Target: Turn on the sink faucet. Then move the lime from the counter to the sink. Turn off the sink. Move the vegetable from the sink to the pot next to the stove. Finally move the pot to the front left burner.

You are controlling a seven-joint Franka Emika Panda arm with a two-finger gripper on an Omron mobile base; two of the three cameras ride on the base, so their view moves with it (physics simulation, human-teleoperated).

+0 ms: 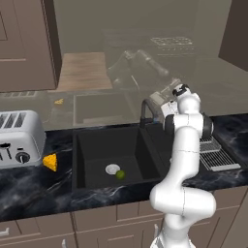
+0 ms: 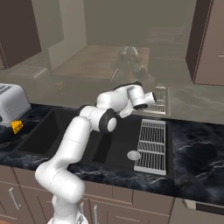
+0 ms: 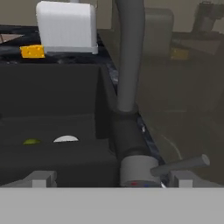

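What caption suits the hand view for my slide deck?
Open gripper at the sink faucet base, lime already lying in the sink.

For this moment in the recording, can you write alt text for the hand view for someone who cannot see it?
Close-up of a thin black gooseneck sink faucet rising from its base, a grey lever jutting to one side, with the open end effector straddling the base. Beyond lies the matte black sink basin holding a small yellow-green lime beside a round silver drain; farther off stand a white toaster and an orange-yellow cheese wedge.
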